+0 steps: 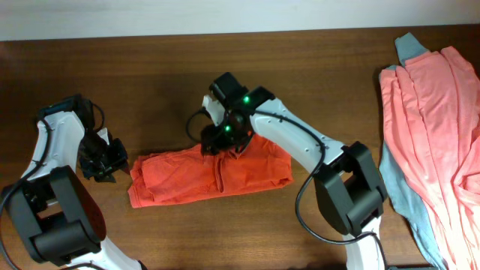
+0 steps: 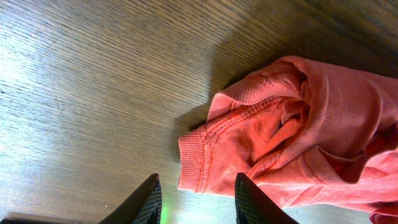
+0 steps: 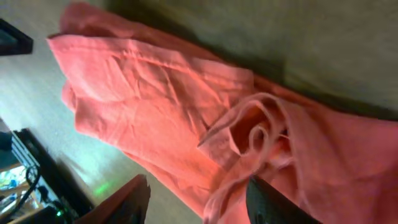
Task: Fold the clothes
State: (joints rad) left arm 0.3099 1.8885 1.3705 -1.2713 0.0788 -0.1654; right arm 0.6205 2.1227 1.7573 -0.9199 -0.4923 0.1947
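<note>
Overhead: orange-red T-shirt (image 1: pixel 210 176) is lying roughly folded; salmon-pink garment (image 1: pixel 435 127) and grey-blue garment (image 1: pixel 409 46) are lying unfolded. Left gripper (image 2: pixel 198 180) and right gripper (image 3: pixel 198 190) are gaping, empty.

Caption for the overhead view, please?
Folded orange-red T-shirt at centre, right tool over its top edge, left tool beside it, salmon-pink garment piled far right.

I could read no text, number or brand in any view. The orange-red T-shirt (image 1: pixel 210 176) before me showed only plain, creased cloth, and the salmon-pink garment (image 1: pixel 435 112) off to my right carried no legible print.
</note>
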